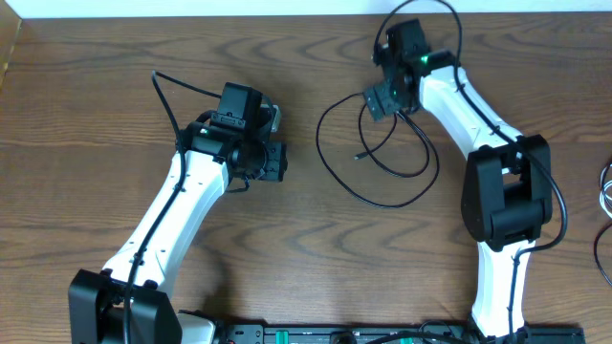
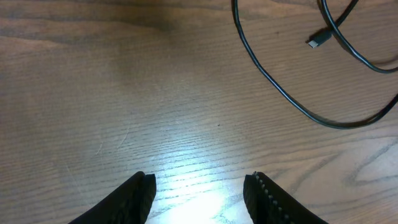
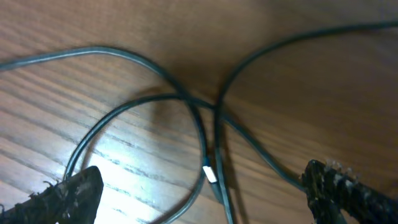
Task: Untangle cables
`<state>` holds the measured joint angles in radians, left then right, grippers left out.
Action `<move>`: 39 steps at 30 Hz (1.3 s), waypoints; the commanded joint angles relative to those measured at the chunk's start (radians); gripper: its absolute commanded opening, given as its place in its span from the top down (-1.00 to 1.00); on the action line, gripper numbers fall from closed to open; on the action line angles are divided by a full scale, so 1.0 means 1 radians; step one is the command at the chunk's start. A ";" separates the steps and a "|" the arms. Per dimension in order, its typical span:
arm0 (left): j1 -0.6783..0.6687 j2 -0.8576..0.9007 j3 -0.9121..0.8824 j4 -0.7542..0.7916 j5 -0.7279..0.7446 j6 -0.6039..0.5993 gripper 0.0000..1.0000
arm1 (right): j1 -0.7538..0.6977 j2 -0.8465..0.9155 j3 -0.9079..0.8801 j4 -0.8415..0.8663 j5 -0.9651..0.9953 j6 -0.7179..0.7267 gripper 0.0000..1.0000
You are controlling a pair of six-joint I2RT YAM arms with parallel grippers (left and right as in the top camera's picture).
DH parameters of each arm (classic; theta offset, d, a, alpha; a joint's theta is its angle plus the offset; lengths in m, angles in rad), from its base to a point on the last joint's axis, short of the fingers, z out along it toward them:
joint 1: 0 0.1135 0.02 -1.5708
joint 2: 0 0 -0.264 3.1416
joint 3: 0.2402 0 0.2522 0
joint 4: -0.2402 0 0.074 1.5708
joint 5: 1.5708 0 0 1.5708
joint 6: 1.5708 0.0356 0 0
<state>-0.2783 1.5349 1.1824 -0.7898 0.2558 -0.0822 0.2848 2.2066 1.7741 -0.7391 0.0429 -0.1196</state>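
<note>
— What was under you?

— A brown wood-grain counter [image 1: 86, 105]. The black cable [image 1: 319, 139] lay on it in loose loops, right of centre, with its plug [image 1: 359, 155] inside the biggest loop.

— And your right jaws?

— They were spread wide and low over the spot where the strands crossed. My right fingers [image 3: 74, 193] stood one on each side of that crossing and gripped nothing. A pale-tipped end [image 3: 210, 175] lay just below it.

— The left jaws?

— They were about half open and empty. My left fingers [image 2: 140, 190] hung over bare wood, well apart from the cable. From that wrist I saw only a curve of it and the plug, up at the right.

— Was there a white cable?

— A white cable [image 1: 606, 191] showed at the counter's right edge. It was mostly cut off, so I could not tell how it lay.
</note>
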 commanded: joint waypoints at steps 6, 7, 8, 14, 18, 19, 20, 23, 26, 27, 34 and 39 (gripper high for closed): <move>0.003 -0.020 -0.005 -0.006 -0.010 -0.008 -0.03 | 0.004 0.005 -0.156 0.196 -0.042 -0.080 -0.98; 0.003 -0.020 -0.005 -0.006 -0.010 -0.008 -0.03 | 0.004 0.005 -0.169 0.217 -0.042 -0.094 -0.98; 0.003 -0.020 -0.005 -0.006 -0.010 -0.008 -0.02 | 0.004 0.005 -0.183 0.238 -0.042 -0.108 -0.99; 0.003 -0.020 -0.005 -0.006 -0.010 -0.008 -0.02 | 0.003 0.005 -0.248 0.320 -0.042 -0.118 -0.99; 0.003 -0.020 -0.005 -0.006 -0.010 -0.009 -0.02 | 0.003 0.005 -0.277 0.362 -0.042 -0.122 -0.93; 0.003 -0.020 -0.005 -0.006 -0.010 -0.008 -0.03 | 0.003 0.005 -0.282 0.367 -0.042 -0.122 -0.90; 0.003 -0.020 -0.005 -0.006 -0.010 -0.009 -0.03 | 0.003 0.005 -0.286 0.369 -0.046 -0.121 -0.79; 0.003 -0.020 -0.005 -0.007 -0.010 -0.009 -0.03 | 0.003 0.005 -0.301 0.360 -0.063 -0.121 -0.45; 0.003 -0.020 -0.005 -0.008 -0.010 -0.009 -0.02 | 0.003 0.005 -0.322 0.354 -0.081 -0.121 -0.30; 0.003 -0.020 -0.005 -0.007 -0.009 -0.009 -0.02 | 0.003 0.005 -0.328 0.354 -0.088 -0.121 -0.25; 0.003 -0.020 -0.005 -0.014 -0.009 -0.009 -0.03 | 0.003 0.005 -0.363 0.354 -0.118 -0.119 0.48; 0.003 -0.020 -0.005 -0.014 -0.009 -0.009 -0.02 | 0.003 0.005 -0.362 0.323 -0.118 -0.032 0.98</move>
<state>-0.2783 1.5349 1.1824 -0.8028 0.2558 -0.0822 0.2848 2.1712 1.4597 -0.3737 -0.1062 -0.2043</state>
